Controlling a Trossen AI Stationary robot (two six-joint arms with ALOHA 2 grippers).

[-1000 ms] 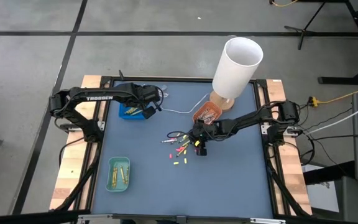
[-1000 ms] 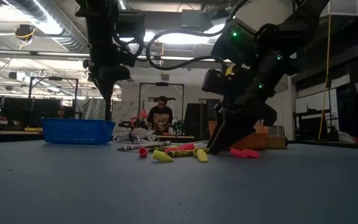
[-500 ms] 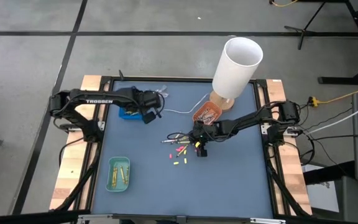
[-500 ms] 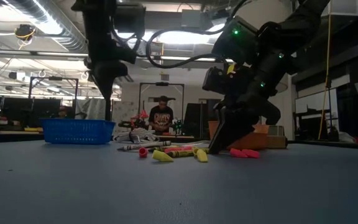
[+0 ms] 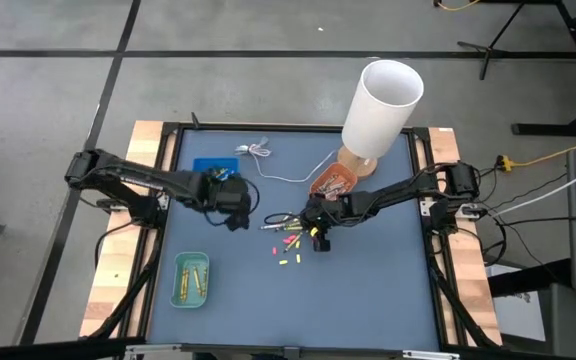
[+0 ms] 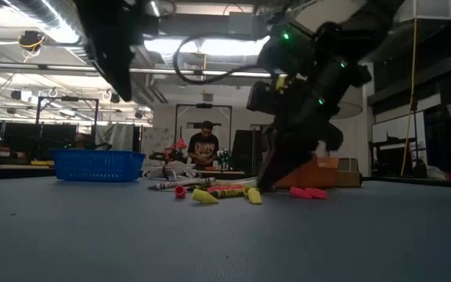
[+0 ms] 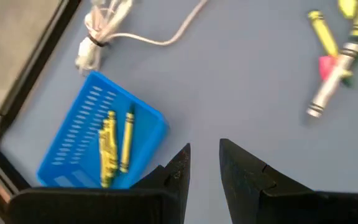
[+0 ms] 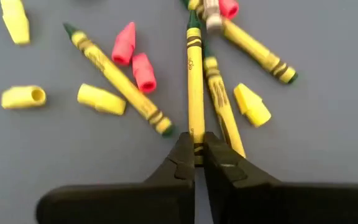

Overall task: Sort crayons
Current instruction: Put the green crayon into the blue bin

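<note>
Loose crayons (image 5: 288,238), mostly yellow with green tips, lie in a small heap at the table's middle, with short pink and yellow eraser caps among them. My right gripper (image 5: 314,228) is down at the heap's right side, shut on a yellow crayon with a green tip (image 8: 194,87). My left gripper (image 5: 236,210) hovers left of the heap, between it and the blue tray (image 5: 213,170). Its fingers (image 7: 204,165) stand open with nothing between them. The blue tray (image 7: 98,146) holds several yellow crayons. My right gripper pinches the yellow crayon's blunt end (image 8: 196,138) between its two fingertips (image 8: 182,155). The fingers slant down from the table's right and lie along the crayon, which points away from them toward the heap. Whether the crayon is off the table, I cannot tell.
An orange-brown tray (image 5: 332,183) with crayons stands behind the heap, under a tall white cylinder (image 5: 380,100). A green tray (image 5: 191,280) holding yellow crayons lies near the front left. A thin white cable (image 5: 268,160) runs along the far side. People stand in the room beyond the table (image 6: 203,149).
My left gripper has left the blue tray and gone toward the table's near edge and the crayon heap. My right gripper has shut on the yellow crayon's end and shifted slightly toward the table's left.
</note>
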